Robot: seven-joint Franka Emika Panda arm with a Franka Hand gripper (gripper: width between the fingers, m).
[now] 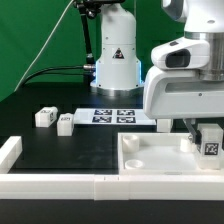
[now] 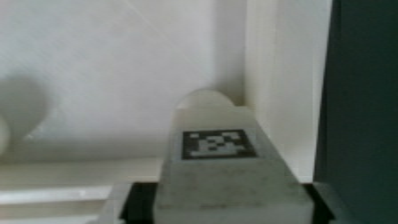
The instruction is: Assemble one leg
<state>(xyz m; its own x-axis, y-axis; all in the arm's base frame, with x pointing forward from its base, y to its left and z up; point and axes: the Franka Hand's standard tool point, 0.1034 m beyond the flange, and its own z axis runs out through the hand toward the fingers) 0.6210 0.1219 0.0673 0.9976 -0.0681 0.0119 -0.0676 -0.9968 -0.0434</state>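
Note:
My gripper [image 1: 209,140] is shut on a leg [image 1: 211,142], a small white block with a black-and-white tag, and holds it over the right side of the large white panel [image 1: 150,150]. In the wrist view the leg [image 2: 221,150] stands between my dark fingers [image 2: 143,202], its rounded tip close to the panel's raised edge [image 2: 281,90]. Whether the tip touches the panel cannot be told. Two more legs [image 1: 44,117] [image 1: 66,123] lie on the black table at the exterior view's left.
The marker board [image 1: 112,115] lies flat behind the panel, in front of the arm's white base [image 1: 116,62]. A white rail [image 1: 60,185] runs along the table's front, with a white corner piece [image 1: 10,150] at the left.

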